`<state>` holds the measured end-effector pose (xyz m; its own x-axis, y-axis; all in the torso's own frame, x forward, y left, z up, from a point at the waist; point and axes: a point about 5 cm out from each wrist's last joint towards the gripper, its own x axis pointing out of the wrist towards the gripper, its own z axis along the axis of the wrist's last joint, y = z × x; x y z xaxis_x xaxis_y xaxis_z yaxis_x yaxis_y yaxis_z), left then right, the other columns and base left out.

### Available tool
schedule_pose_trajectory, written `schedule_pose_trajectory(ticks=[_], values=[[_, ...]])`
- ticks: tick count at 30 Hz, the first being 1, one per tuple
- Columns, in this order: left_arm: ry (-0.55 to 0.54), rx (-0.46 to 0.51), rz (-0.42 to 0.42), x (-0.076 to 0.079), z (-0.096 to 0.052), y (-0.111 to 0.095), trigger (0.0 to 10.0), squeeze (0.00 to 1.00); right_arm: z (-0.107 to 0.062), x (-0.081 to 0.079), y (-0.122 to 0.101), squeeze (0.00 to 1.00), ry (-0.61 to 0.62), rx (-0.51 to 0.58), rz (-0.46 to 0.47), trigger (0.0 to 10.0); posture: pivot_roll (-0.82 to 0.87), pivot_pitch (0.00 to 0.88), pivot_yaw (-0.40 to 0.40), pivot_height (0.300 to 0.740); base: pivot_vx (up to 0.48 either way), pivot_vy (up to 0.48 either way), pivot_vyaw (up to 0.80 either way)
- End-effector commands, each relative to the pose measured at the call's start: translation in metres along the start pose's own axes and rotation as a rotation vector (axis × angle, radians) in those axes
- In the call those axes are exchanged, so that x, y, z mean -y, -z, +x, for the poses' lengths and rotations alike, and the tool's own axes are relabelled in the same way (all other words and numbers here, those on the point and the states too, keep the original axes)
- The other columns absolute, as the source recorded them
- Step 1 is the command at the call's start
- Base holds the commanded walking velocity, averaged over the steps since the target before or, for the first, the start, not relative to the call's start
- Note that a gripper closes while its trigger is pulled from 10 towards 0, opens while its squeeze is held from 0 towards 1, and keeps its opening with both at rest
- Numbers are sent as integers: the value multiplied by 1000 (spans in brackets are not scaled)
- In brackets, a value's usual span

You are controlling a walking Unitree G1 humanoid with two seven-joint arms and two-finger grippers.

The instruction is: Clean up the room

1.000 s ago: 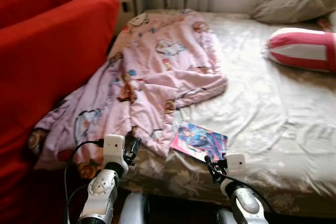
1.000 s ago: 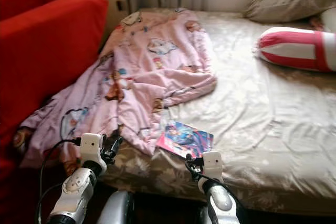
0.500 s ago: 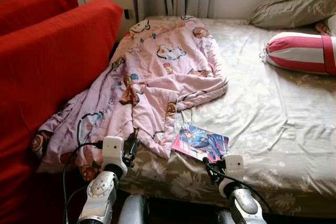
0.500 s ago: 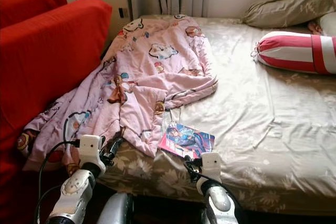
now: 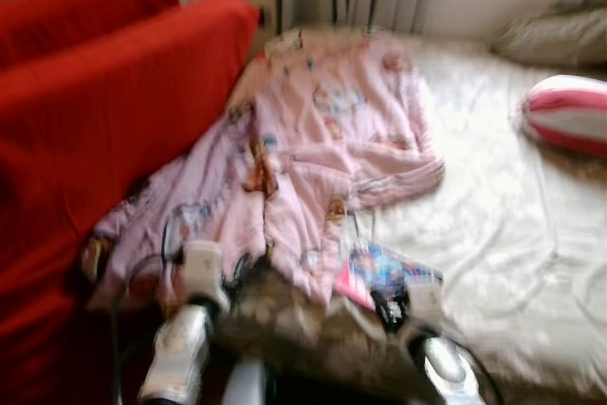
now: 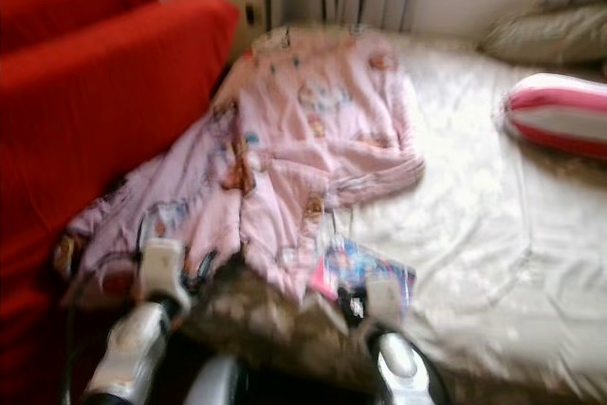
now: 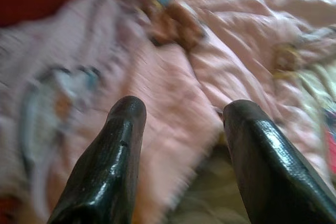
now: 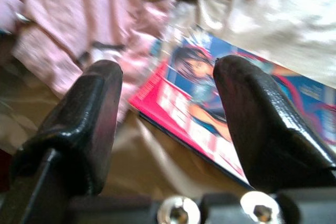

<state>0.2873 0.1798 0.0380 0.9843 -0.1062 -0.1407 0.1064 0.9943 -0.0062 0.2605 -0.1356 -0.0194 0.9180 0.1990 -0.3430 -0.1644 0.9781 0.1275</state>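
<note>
Right claw (image 8: pixel 168 108) apparently over magazine (image 8: pixel 236 114).

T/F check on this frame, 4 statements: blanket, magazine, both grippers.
1. The pink blanket lies on the bed beside the red sofa. True.
2. The magazine is on the floor. False: it lies on the bed, near its edge.
3. The right gripper is shut on the magazine. False: it is open, with the magazine ahead of it.
4. The left gripper is open, facing the blanket. True.
</note>
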Motion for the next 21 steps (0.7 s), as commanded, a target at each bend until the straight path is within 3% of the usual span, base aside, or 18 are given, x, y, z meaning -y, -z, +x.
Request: schedule_pose_trajectory(ticks=[1,6,11,14,17,21], values=[[24,-13,-13,10,1,2,10000,0,-6,12,6,0,43,-17,5,10000,52,64,13,622,326,0,0],[27,-10,-12,9,1,2,10000,0,-6,14,4,0,58,-10,-4,10000,54,71,16,622,310,0,0],[27,0,-13,8,1,0,10000,0,-6,22,2,0,122,-17,-27,10000,60,85,17,622,0,0,0],[28,-4,-9,5,0,0,10000,0,-6,35,1,0,227,-54,-71,10000,66,103,20,622,0,0,0],[26,-9,-9,3,0,0,10000,0,-6,42,-1,0,256,-69,-91,10000,69,109,19,622,0,0,0],[34,-3,-12,5,5,-5,10000,0,-6,49,-1,0,257,-127,-251,10000,79,134,18,622,0,0,0]])
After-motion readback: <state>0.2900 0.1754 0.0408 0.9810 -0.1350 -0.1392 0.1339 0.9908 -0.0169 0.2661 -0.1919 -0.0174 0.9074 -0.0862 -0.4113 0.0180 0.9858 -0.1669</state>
